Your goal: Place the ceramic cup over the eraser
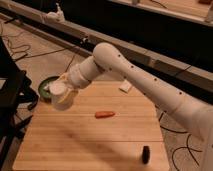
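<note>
One carrot [105,114] near gripper [64,96] with cup [58,89]

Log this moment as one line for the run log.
gripper: fingers shut on cup, above left edge of table as seen | eraser: far edge, uncovered | status: cup not yet over eraser

The ceramic cup [61,99] is held in the gripper [66,90] over the left part of the table [75,145], with a bowl [46,85] just behind it. The eraser [125,87] is found at the far edge toward the right, a carrot-like item [104,114] mid-table, a small upright object [145,154] near the front right corner
</note>
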Controlling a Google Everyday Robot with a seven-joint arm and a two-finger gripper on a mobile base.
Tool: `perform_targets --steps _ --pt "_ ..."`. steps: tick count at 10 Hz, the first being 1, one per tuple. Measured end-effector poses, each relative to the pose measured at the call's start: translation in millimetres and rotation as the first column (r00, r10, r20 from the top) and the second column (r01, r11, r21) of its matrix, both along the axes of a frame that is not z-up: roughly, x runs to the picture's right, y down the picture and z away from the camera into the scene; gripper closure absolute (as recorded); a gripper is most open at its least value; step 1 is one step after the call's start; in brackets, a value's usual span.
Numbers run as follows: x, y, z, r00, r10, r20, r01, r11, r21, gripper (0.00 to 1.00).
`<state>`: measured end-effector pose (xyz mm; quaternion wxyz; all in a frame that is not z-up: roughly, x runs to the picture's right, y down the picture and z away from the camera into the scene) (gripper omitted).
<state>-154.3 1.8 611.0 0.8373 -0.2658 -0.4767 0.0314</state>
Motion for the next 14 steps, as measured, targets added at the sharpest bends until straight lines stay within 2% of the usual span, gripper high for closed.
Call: perform_targets --steps 1,2,3,4,5,9,10,12,14 --pt "19.7 -1.4 2.1 0.999 0.039 -0.036 -0.039 0.9992 -0.001 1.0" --pt "56.3 -1.7 0.6 0.989 0.113 -0.101 -0.113 0.9936 0.004 1.0" --pt "92.0 1.9 -5.6 0.97 0.184 -0.16 -0.184 0.9827 0.015 1.0" --pt "109.3 5.7 -10.4 0.958 0.217 -0.188 -0.217 0.9759 0.021 1.0" --pt "131.6 11.8 -19.5 0.94 0.261 -0.22 -0.261 0.9648 0.032 1.0" --pt "204.4 50.6 -61.6 0.853 0.412 -0.319 -0.41 0.9088 0.077 1.0" --pt "219.8 62.0 -70.0 0.829 0.448 -0.336 -0.446 0.8907 0.087 1.0" --pt "240.8 77.7 -79.2 0.797 0.493 -0.348 -0.489 0.8658 0.107 1.0" --pt "256.8 89.3 -80.7 0.773 0.527 -0.353 -0.524 0.8444 0.112 1.0"
